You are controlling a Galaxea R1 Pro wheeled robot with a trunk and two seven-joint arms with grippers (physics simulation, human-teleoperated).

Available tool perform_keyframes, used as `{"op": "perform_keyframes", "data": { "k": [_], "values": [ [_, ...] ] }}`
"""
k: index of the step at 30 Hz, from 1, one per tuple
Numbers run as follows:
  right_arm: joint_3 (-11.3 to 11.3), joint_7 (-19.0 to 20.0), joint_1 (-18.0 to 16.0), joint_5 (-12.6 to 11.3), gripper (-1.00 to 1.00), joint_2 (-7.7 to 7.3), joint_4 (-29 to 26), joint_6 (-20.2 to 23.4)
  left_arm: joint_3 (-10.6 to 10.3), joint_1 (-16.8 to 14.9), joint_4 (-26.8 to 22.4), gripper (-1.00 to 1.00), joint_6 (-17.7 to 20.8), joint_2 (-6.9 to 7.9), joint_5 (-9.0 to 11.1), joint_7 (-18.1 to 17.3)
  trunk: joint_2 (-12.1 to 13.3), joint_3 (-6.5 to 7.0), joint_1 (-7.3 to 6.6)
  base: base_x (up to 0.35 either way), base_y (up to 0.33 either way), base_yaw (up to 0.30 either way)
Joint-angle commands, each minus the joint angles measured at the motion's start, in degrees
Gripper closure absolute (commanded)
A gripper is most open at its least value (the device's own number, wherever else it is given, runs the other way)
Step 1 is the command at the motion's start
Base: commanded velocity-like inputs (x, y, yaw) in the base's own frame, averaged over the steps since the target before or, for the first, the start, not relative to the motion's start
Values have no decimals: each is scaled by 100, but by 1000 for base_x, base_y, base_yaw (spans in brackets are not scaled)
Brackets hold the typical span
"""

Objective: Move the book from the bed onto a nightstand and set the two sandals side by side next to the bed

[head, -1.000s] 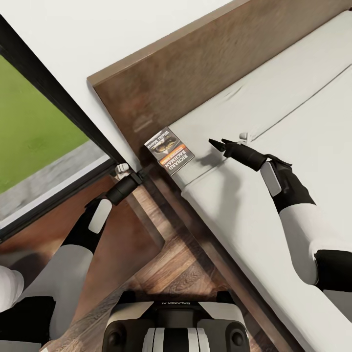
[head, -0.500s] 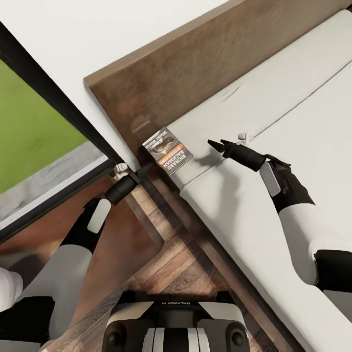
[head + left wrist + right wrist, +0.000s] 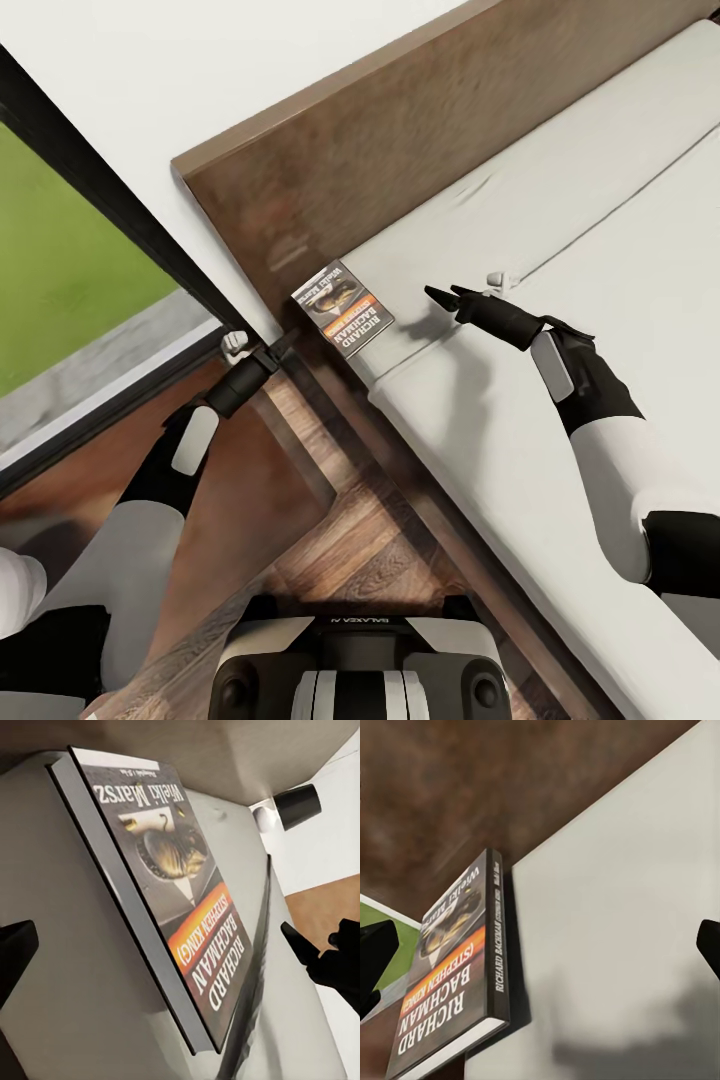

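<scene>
The book (image 3: 342, 308) lies flat on the corner of the bed's grey mattress (image 3: 600, 200), against the dark headboard (image 3: 400, 150). Its cover (image 3: 180, 892) shows a grey picture, an orange band and white lettering. My left gripper (image 3: 284, 346) is open just off the bed's corner, a little short of the book, its fingers (image 3: 15, 952) spread either side of it (image 3: 450, 982). My right gripper (image 3: 446, 294) hovers open above the mattress on the book's other side, a short way from it. The nightstand (image 3: 270, 470) lies under my left arm. The sandals are out of view.
A tall dark-framed window (image 3: 110, 200) showing grass stands close beside my left arm. The bed's dark side rail (image 3: 450, 530) runs diagonally past my base. Wood-plank floor (image 3: 370, 560) shows between the nightstand and the rail. The white wall (image 3: 200, 60) backs the headboard.
My left gripper has edged away from the book and its wrist has turned a little. The whole view shifted slightly early on. The right arm and the book have stayed put.
</scene>
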Motion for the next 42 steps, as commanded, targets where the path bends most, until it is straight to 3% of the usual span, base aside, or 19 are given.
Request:
{"op": "perform_keyframes", "data": {
  "k": [1,25,32,42],
  "values": [
    [13,0,-2,-59,-100,-5,-1,48,5,-3,2,-100,57,-1,49,-14,-2,-2,0,0,0,0],
    [20,3,-2,-61,-100,-5,-10,56,16,-1,3,-100,40,-7,72,65,-2,-2,0,0,0,-26],
    [167,-5,-2,-61,-100,-5,-10,50,30,-4,3,-100,40,-6,72,65,-2,-2,0,0,0,-11],
    [193,-6,-2,-63,-100,-5,-16,47,129,-2,3,-100,40,-2,72,57,-2,-17,0,0,0,-128]
  ]
}}
